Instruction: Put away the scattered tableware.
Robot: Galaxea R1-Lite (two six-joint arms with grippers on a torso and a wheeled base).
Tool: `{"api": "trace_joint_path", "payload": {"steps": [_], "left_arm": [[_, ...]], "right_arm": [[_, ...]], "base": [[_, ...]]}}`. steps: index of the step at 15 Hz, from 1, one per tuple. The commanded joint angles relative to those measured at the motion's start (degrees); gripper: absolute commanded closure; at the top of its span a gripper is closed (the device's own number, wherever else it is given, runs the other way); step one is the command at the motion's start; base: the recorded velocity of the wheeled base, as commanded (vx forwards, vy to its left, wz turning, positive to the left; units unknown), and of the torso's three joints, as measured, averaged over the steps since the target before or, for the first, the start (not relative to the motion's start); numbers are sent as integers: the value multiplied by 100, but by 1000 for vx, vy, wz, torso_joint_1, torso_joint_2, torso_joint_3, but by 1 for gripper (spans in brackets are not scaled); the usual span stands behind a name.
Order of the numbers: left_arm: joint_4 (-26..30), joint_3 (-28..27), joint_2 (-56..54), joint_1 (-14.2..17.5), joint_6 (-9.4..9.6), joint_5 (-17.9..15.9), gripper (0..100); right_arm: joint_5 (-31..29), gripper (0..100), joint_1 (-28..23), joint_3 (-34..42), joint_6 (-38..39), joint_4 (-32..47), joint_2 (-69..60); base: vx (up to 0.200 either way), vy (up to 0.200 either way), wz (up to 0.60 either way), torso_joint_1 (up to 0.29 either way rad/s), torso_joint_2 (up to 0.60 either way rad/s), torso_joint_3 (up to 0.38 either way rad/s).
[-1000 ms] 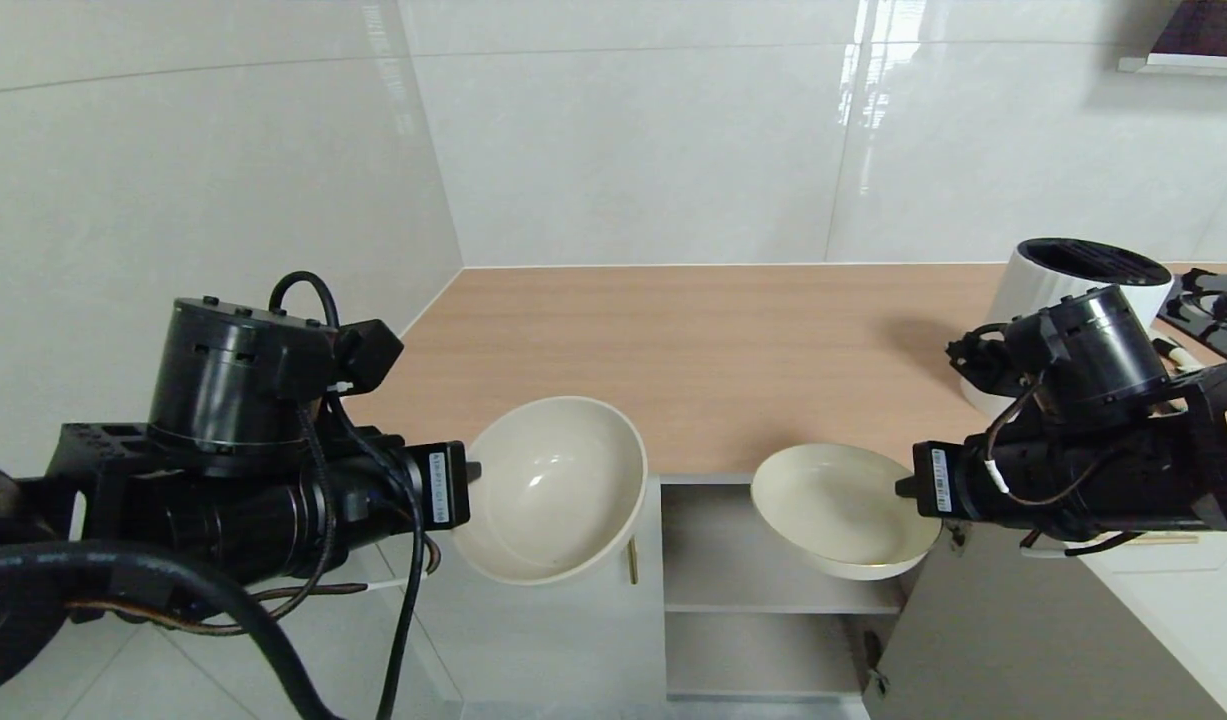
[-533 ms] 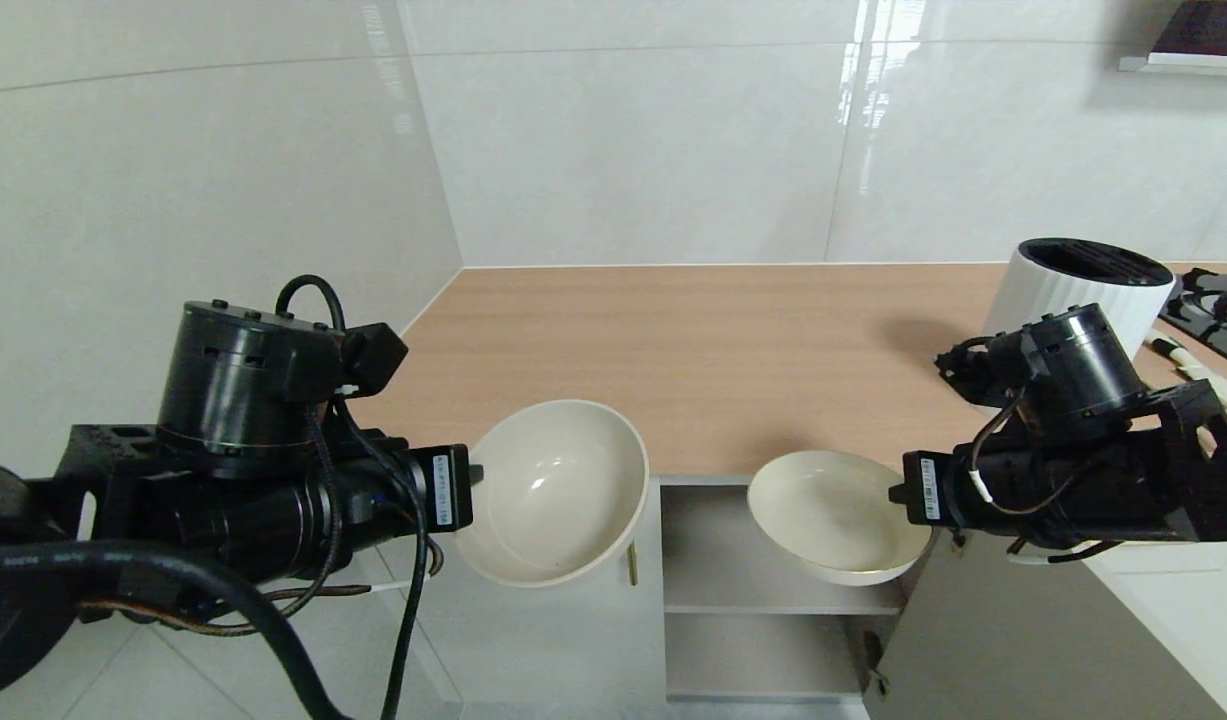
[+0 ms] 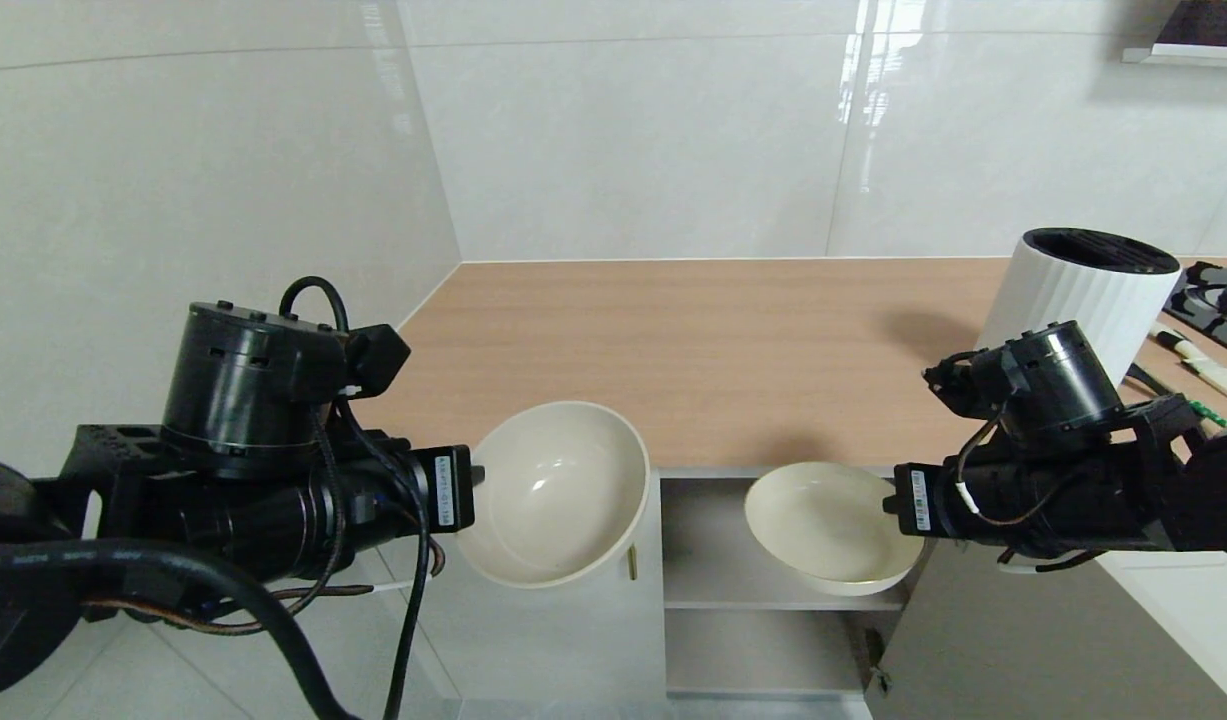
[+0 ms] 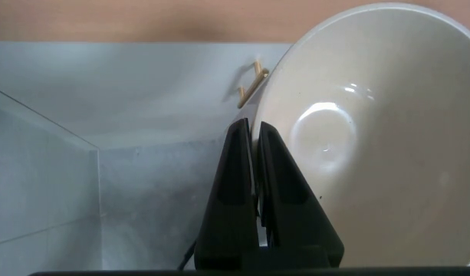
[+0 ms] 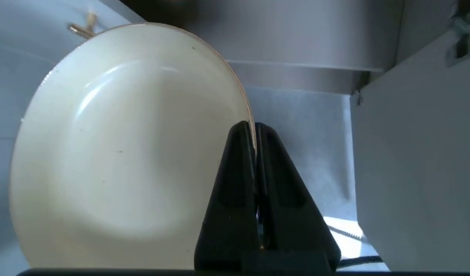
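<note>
Jaws of left gripper (image 3: 475, 472) clamped on rim of deep cream ceramic bowl (image 3: 558, 490); right gripper (image 3: 889, 500) likewise on shallow cream dish (image 3: 823, 525). Risk: edge-only grips may slip; dish may clip white cabinet shelf (image 3: 733, 604).

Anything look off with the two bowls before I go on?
Nothing stands out. The larger bowl, rim-pinched in the left gripper, and the shallower bowl in the right gripper hang tilted, but both are empty and intact.

Bowls, 2: one deep bowl (image 3: 558, 495), one shallow bowl (image 3: 828, 525). Grippers, 2: left gripper (image 3: 476, 472), right gripper (image 3: 888, 497). One white canister (image 3: 1083, 290) at the right edge of the worktop (image 3: 693, 350). One open cabinet (image 3: 713, 545).
</note>
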Motion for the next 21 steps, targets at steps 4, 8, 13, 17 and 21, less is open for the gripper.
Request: {"api": "trace_joint_path", "payload": {"steps": [4,8,13,17,21], "left_arm": [[1,2,52,0,-7,3,100],[1,2,44,0,-7,3,100],[1,2,44,0,-7,3,100],[1,2,52,0,-7,3,100],[1,2,79,0,-7,3,100]], "right_arm": [[1,100,38,10,1,-5,96],[1,100,47,10,1,-5,157],[-8,100,47,45,1,-119,298],[-8,100,47,124,-8,-260,368],[-8,100,47,141,-8,-356,527]], "base": [[0,0,0,-199,481,273],[0,0,0,-201,500,294],[0,0,0,-182,483,295],[0,0,0,-155,465,305],[0,0,0,-115,456,333]]}}
